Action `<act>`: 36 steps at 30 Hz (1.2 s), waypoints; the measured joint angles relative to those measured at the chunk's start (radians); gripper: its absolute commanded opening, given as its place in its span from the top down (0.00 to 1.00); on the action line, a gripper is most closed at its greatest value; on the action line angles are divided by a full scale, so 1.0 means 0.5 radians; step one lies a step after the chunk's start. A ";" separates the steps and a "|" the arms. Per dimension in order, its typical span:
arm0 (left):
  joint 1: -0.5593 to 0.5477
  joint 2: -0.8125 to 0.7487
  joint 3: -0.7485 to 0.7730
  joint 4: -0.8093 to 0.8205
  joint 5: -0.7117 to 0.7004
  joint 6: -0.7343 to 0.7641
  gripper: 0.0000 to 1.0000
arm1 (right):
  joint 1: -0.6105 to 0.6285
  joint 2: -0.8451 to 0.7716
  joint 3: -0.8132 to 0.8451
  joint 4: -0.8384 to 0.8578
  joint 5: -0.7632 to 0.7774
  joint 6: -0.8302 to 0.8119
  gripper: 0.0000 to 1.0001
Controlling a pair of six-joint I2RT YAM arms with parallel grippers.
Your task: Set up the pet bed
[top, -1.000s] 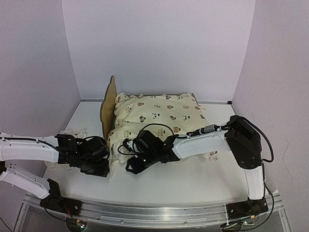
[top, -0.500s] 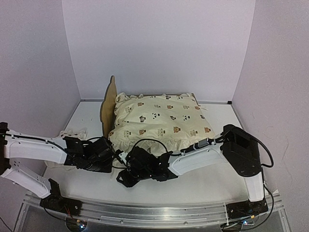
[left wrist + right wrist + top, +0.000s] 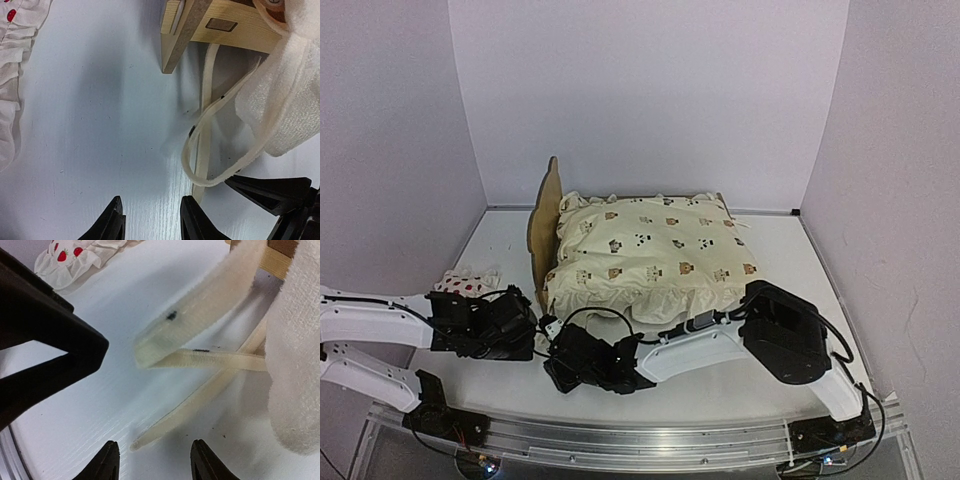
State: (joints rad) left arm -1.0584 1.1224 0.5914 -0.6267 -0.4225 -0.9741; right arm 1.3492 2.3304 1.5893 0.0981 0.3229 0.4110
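Note:
The pet bed (image 3: 541,228) stands at the back middle with its plywood headboard on the left. The cream bear-print cushion (image 3: 655,250) covers its base. One wooden leg (image 3: 174,47) shows in the left wrist view, with cream tie straps (image 3: 205,150) hanging from the cushion (image 3: 292,95) onto the table. My left gripper (image 3: 528,335) is open and empty, just short of the straps (image 3: 152,227). My right gripper (image 3: 554,368) is open and empty, low over the table, with a strap end (image 3: 200,407) lying ahead of its fingertips (image 3: 155,467).
The small white pillow with red spots (image 3: 466,282) lies on the table left of the bed, and it also shows in the right wrist view (image 3: 80,255). My two grippers sit close together at the bed's front left corner. The walls enclose the table on three sides.
My right gripper has slid left and toward the near edge, off the cushion's front. My left gripper first advanced right, then drew back left, uncovering more of the spotted pillow.

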 measured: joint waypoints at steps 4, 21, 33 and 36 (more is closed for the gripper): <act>0.000 -0.062 -0.022 -0.040 0.002 -0.001 0.61 | 0.045 0.088 0.112 -0.037 0.144 0.003 0.49; 0.000 -0.248 -0.049 -0.098 0.023 0.002 0.62 | 0.201 0.242 0.285 -0.194 0.636 -0.004 0.76; 0.000 -0.248 -0.049 -0.092 0.021 0.014 0.64 | 0.209 0.246 0.266 -0.183 0.735 -0.087 1.00; 0.000 -0.241 -0.049 -0.076 0.021 0.016 0.64 | 0.209 0.241 0.212 -0.086 0.746 -0.109 1.00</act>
State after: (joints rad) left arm -1.0584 1.0018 0.5667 -0.6648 -0.4118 -0.9661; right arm 1.4536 2.4510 1.6950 0.0551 0.6958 0.3563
